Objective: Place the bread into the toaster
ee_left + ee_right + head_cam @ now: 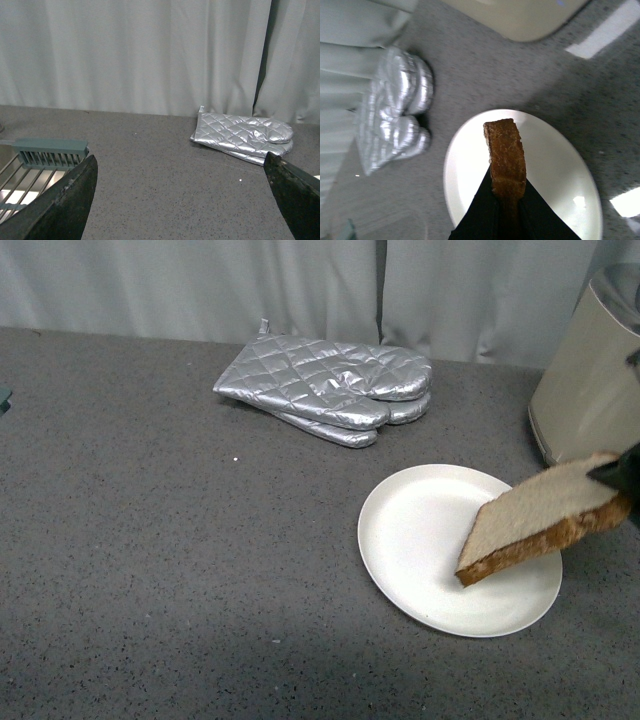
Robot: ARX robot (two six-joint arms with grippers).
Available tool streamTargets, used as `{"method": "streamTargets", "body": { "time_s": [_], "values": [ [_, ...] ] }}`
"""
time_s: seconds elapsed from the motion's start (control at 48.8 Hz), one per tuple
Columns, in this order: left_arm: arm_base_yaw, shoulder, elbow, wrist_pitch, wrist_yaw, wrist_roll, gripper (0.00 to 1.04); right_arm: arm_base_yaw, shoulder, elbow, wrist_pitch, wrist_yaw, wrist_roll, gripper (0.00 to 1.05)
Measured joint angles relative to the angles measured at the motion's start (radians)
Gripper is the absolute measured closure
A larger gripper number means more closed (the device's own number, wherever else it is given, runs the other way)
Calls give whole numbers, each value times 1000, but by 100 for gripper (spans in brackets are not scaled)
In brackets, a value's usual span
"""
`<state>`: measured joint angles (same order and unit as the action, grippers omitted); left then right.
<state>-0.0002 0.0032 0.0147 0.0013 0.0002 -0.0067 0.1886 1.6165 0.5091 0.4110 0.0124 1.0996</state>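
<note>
tan crumb, dark crust: the bread (535,520) is pinched by one end in my right gripper (509,195). its two black fingers (480,215) press against the faces of the slice. the slice hangs tilted in the air above the white plate (420,530), and as far as i can judge it is clear of it. so i take the pick-up as done.

what is left is the larger part. i have to carry the slice to the beige toaster (590,390), which stands just beyond the plate on my right. then i turn it upright over the shiny top and lower it in. no slot shows from here, so the lining-up is not yet settled.

my left gripper (177,200) is spread wide with nothing between its fingers. it is over the grey counter (150,540), apart from the silver oven mitts (325,385).
</note>
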Motion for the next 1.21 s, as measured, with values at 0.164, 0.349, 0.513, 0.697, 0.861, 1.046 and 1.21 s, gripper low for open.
{"method": "streamTargets", "body": {
  "time_s": [0.164,0.349,0.513,0.697,0.861,1.046,1.21],
  "values": [
    [0,0,0,0,0,0,7,-17,-175,179,-179,19,78,102],
    [0,0,0,0,0,0,7,-77,-249,335,-335,141,119,102],
    [0,0,0,0,0,0,7,-187,-267,432,-441,365,153,102],
    [0,0,0,0,0,0,7,-283,-222,453,-512,434,204,102],
    [0,0,0,0,0,0,7,-327,-166,457,-527,435,240,102],
    [0,0,0,0,0,0,7,-336,-137,486,-533,434,256,102],
    [0,0,0,0,0,0,7,-331,-103,523,-557,439,278,102]
  ]
}}
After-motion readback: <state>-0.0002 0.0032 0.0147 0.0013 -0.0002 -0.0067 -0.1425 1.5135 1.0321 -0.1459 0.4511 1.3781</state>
